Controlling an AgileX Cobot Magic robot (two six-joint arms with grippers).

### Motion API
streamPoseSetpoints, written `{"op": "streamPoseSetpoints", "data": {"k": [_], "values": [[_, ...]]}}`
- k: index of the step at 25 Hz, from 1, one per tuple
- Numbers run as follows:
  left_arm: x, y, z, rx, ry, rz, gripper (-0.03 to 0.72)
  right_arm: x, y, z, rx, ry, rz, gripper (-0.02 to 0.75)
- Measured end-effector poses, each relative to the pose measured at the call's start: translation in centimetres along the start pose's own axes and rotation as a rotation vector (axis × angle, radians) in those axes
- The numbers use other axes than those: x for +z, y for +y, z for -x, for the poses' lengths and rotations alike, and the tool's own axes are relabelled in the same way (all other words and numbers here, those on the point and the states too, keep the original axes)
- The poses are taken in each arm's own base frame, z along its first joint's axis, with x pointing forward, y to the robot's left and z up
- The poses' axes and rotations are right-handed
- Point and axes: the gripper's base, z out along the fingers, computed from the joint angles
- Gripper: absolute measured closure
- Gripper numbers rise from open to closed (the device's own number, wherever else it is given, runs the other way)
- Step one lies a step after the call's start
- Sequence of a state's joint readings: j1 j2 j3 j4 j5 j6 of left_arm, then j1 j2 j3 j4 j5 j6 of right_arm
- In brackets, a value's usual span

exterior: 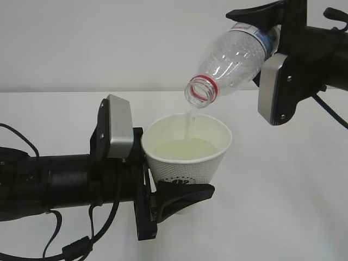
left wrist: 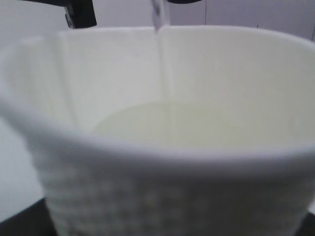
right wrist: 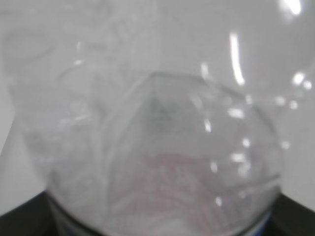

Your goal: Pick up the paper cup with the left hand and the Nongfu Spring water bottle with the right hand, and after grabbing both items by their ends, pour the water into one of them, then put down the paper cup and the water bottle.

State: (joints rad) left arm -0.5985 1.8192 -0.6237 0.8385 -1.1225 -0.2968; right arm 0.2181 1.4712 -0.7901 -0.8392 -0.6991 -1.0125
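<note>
Pouring is under way: at centre frame the left tool (exterior: 182,196) clamps the cup (exterior: 187,157), while at upper right the right tool (exterior: 266,22) grips the tilted bottle (exterior: 234,60), water (exterior: 190,122) streaming in. Next: level the bottle, then set both on the bench (exterior: 283,206).

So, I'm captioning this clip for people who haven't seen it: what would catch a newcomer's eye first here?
The tipped bottle at upper right, held by the right end effector, sends a thin stream of water from its red-ringed mouth. It falls into the cup at centre, already holding pale liquid and clamped low by the left end effector. Both hang above the white table.
</note>
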Motion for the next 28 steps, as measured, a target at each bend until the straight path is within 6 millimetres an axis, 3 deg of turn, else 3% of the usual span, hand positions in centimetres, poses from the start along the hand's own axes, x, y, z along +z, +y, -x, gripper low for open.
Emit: {"op": "streamPoseSetpoints", "data": {"k": [18, 28], "values": [[0.0, 0.01, -0.05, 0.0, 0.005, 0.002, 0.192, 0.0, -0.03, 0.02, -0.017, -0.002, -0.003, 0.226], [0.0, 0.03, -0.06, -0.001, 0.007, 0.004, 0.192, 0.0, -0.03, 0.02, 0.117, -0.002, -0.003, 0.226]]}}
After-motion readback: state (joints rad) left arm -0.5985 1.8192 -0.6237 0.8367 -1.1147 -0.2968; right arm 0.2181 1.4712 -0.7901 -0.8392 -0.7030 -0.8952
